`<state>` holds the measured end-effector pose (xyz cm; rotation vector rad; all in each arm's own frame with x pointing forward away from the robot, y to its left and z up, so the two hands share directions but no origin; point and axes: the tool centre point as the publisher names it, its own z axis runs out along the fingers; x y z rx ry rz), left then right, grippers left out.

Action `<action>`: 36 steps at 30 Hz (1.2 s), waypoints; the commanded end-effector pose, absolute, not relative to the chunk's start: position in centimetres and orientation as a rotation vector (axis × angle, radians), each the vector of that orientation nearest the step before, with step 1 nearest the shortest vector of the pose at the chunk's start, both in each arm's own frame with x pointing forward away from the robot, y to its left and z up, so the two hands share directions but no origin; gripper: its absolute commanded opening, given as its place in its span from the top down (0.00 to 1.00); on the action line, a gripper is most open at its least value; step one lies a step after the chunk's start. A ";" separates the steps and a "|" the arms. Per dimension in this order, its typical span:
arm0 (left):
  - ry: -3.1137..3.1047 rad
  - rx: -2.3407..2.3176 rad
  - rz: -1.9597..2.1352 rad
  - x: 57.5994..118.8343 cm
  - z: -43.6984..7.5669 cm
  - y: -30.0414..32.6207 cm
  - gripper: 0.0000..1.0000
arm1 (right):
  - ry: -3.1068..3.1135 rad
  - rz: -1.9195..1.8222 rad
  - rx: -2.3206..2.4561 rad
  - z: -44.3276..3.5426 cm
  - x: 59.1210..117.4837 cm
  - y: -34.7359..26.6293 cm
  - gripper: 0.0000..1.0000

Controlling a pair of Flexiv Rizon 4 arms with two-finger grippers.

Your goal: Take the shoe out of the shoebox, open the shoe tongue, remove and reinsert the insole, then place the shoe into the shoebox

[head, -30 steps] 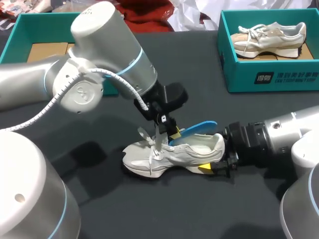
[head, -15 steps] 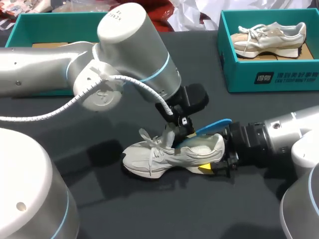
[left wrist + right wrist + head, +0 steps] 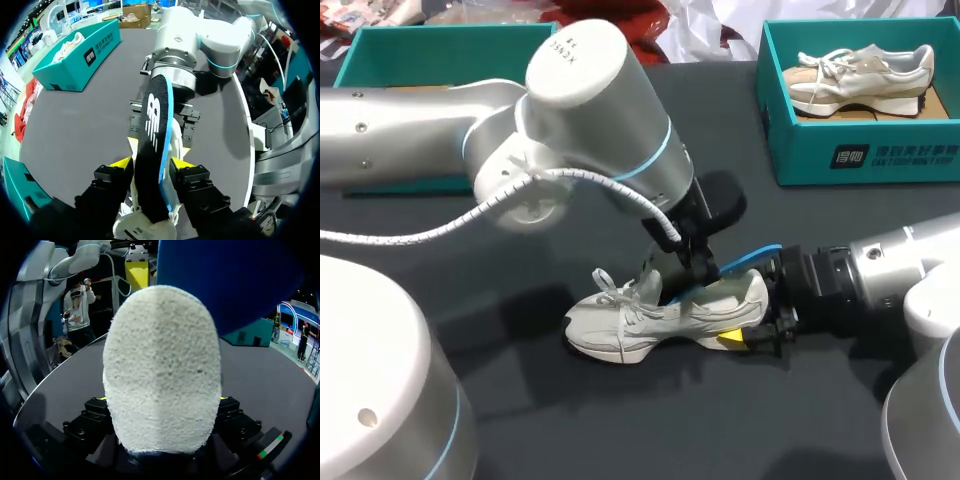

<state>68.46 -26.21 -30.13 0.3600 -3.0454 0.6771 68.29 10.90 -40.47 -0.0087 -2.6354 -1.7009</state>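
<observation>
A white shoe (image 3: 655, 315) stands on its sole on the dark table, toe toward my left. A blue-edged insole (image 3: 752, 256) sticks up out of its opening at the heel. My left gripper (image 3: 686, 276) is just above the shoe's opening. In the left wrist view the insole (image 3: 154, 140), black on top, runs between that gripper's (image 3: 151, 162) parted yellow fingertips (image 3: 122, 161). My right gripper (image 3: 752, 325) holds the heel from the right. The right wrist view shows the heel (image 3: 162, 370) filling the space between its fingers, with the insole (image 3: 225, 280) overhead.
At the back right a teal shoebox (image 3: 865, 155) holds a second pale shoe (image 3: 860, 70). Another teal box (image 3: 450, 45) stands at the back left, half hidden by my left arm. My left arm's elbow hangs over the middle of the table.
My left gripper has moved right toward the heel, bringing the insole along, and its fingers have come apart. The right arm has stayed still.
</observation>
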 end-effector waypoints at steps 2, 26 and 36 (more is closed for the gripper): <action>-3.056 0.426 0.761 67.2 -29.8 -25.5 0.53 | -2.639 -1.698 -0.011 -40.5 68.2 11.1 1.00; -3.210 0.483 0.921 68.0 -31.4 -29.1 0.51 | -2.639 -1.698 -0.011 -40.5 68.2 11.1 1.00; -3.199 0.470 0.965 69.6 -32.3 -29.7 0.56 | -2.639 -1.698 -0.011 -40.5 68.2 11.1 1.00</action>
